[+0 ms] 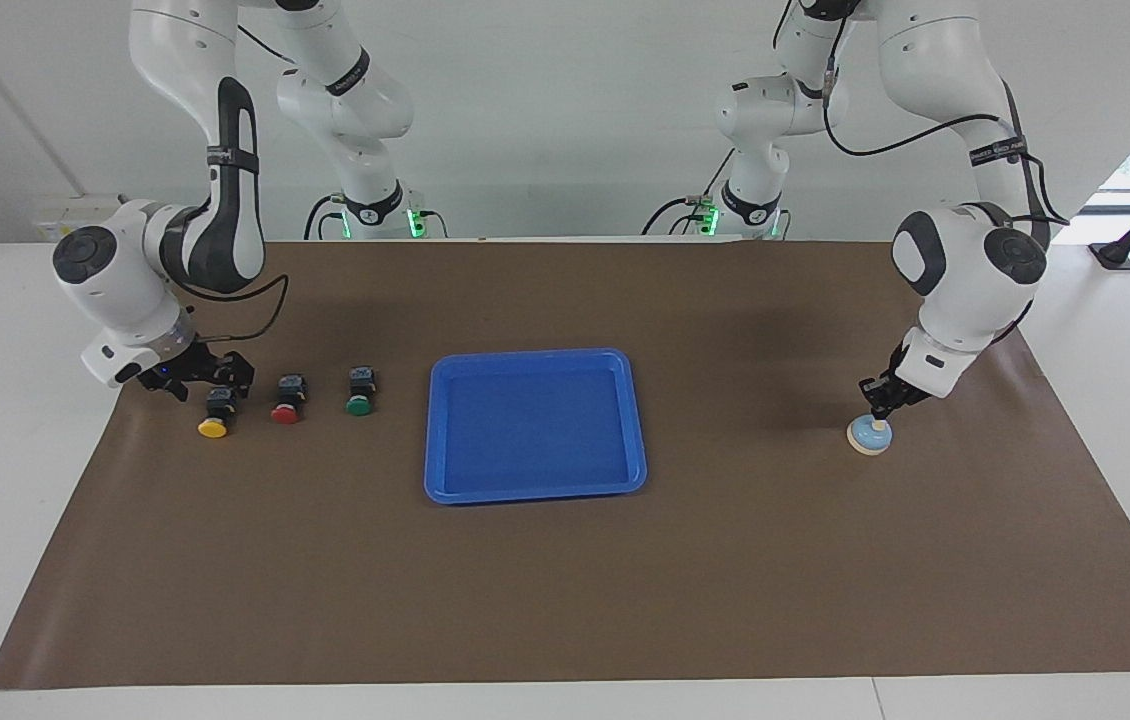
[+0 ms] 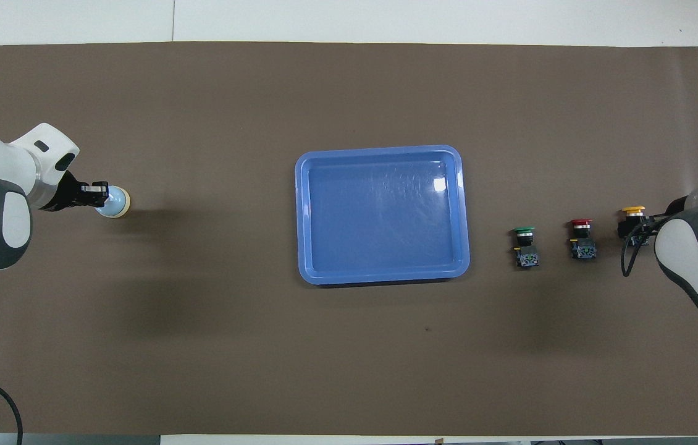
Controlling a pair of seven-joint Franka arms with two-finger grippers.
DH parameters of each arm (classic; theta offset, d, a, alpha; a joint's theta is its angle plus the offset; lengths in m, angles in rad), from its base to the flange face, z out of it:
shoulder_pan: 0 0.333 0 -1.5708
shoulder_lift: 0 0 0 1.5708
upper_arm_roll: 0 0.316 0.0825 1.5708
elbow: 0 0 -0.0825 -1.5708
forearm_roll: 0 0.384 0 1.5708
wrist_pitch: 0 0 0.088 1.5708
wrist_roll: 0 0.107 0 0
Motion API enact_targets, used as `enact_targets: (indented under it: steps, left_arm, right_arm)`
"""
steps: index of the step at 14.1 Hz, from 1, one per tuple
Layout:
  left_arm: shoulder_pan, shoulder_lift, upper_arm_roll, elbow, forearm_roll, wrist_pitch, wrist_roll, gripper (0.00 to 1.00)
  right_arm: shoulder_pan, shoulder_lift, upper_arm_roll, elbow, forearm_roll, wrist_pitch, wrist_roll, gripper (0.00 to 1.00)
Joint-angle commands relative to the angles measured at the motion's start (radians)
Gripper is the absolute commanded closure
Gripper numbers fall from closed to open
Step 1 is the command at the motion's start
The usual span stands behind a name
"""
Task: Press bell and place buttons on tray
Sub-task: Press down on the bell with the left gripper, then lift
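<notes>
Two grippers are down at table level, one at each end of the brown mat. The left gripper is set on the knob of the bell, fingertips drawn together; the bell sits upright at the left arm's end. The right gripper is at the black body of the yellow button, with fingers either side of it; they are open and do not clamp it yet. The three buttons lie on their sides in a row at the right arm's end, long axes running toward and away from the robots, caps pointing away from the robots. Beside the yellow one lies the red button, then the green button, nearest the tray. The tray lies flat at mid-table, its long side along the table's length, well apart from the bell.
</notes>
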Motion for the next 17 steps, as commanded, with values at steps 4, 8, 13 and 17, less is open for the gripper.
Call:
enact_targets:
  steps: [4, 8, 13, 17]
  left_arm:
    - [0.001, 0.048, 0.003, -0.017, 0.014, 0.056, 0.01, 1.0]
    - [-0.008, 0.043, 0.005, 0.088, 0.014, -0.119, 0.009, 1.0]
    - [-0.014, -0.003, -0.001, 0.295, 0.013, -0.457, 0.007, 0.7]
    - [-0.037, -0.137, -0.009, 0.35, 0.011, -0.642, 0.0, 0.0]
  right_arm:
    - [-0.024, 0.009, 0.011, -0.007, 0.001, 0.013, -0.013, 0.0]
    - [-0.027, 0.012, 0.011, -0.007, 0.001, 0.016, -0.015, 0.0]
    - [-0.016, 0.055, 0.013, -0.004, 0.005, 0.066, 0.017, 0.0]
    - [-0.014, 0.079, 0.013, -0.004, 0.007, 0.117, 0.037, 0.06]
